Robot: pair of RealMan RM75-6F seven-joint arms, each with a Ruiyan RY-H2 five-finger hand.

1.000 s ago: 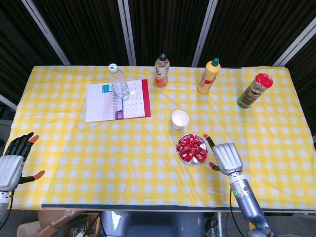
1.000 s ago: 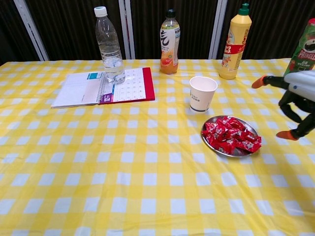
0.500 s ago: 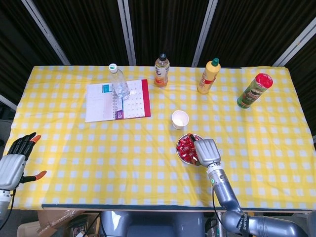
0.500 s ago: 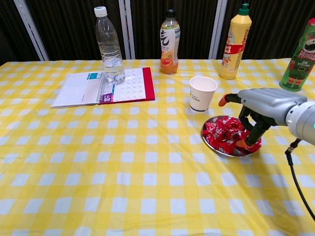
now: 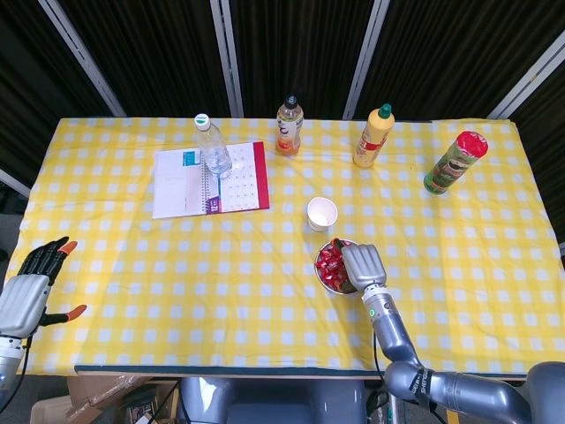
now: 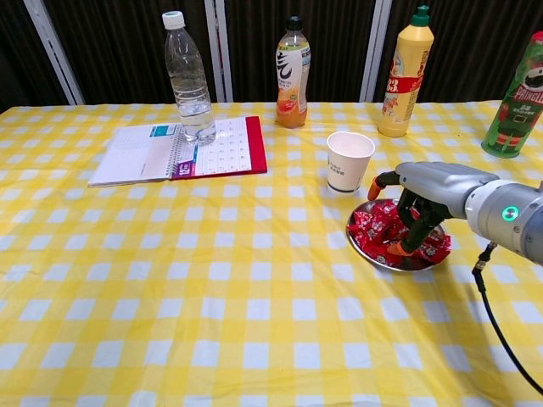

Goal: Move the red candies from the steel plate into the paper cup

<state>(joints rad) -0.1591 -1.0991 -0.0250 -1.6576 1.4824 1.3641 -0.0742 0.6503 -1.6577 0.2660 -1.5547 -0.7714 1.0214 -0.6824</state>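
A small steel plate (image 5: 321, 277) (image 6: 399, 266) holds a heap of red candies (image 5: 330, 261) (image 6: 373, 227) right of the table's middle. The white paper cup (image 5: 322, 214) (image 6: 349, 161) stands upright just behind the plate, a little to its left. My right hand (image 5: 360, 263) (image 6: 428, 182) is over the plate's right half, its fingers (image 6: 414, 225) curled down into the candies. Whether a candy is pinched is hidden. My left hand (image 5: 31, 287) hangs at the table's left front edge with fingers spread and nothing in it.
Behind the cup stand a juice bottle (image 5: 289, 126), a yellow squeeze bottle (image 5: 372, 136) and a green chips can (image 5: 455, 162). A water bottle (image 5: 212, 146) stands on an open notebook (image 5: 207, 181) at the back left.
My right hand swung in from the right of the plate to over it, then shifted slightly left with its fingers sinking into the candies. The left hand barely moved.
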